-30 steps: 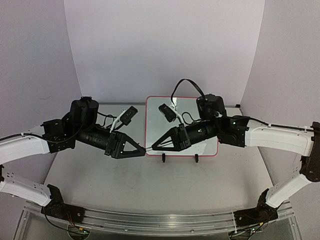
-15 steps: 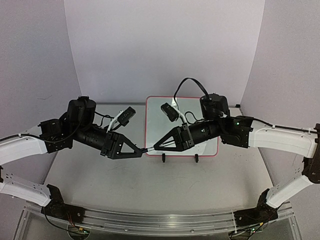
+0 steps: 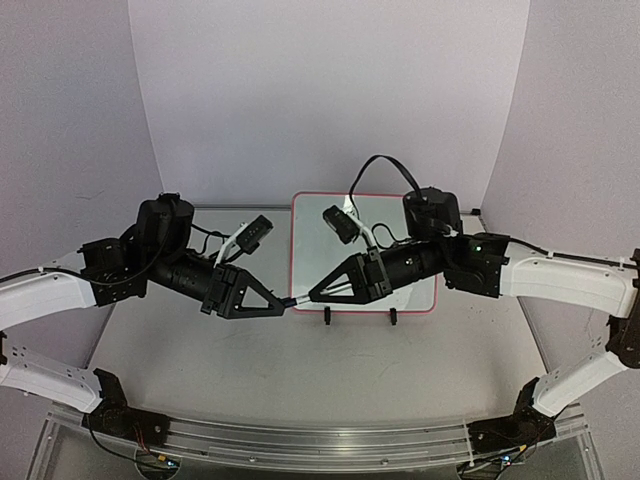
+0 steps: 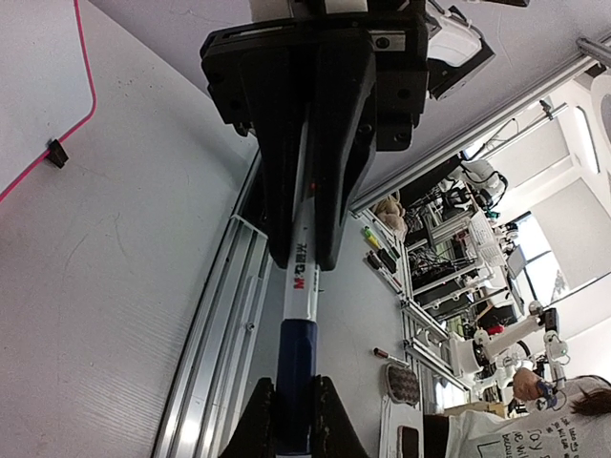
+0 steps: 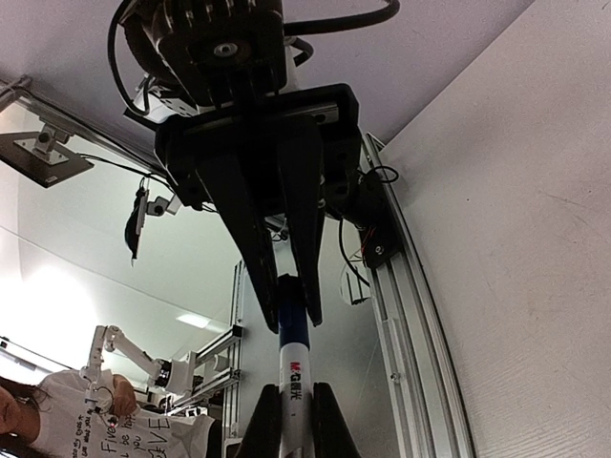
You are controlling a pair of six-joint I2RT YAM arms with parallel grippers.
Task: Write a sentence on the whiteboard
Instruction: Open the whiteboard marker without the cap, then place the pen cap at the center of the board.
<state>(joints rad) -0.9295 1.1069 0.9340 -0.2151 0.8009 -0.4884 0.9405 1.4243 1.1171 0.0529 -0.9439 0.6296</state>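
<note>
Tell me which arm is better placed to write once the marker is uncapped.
Right. The right gripper holds the marker by its white barrel, beside the whiteboard; the left gripper holds only the blue cap end.

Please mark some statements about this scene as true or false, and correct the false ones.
1. Both grippers hold one marker. True: the left gripper and the right gripper are shut on the same marker.
2. The left gripper grips the white barrel. False: it grips the blue end; the right gripper holds the white barrel.
3. The whiteboard has a pink-red rim. True.
4. The marker touches the whiteboard. False: it is held apart from the board, between the two grippers.
</note>
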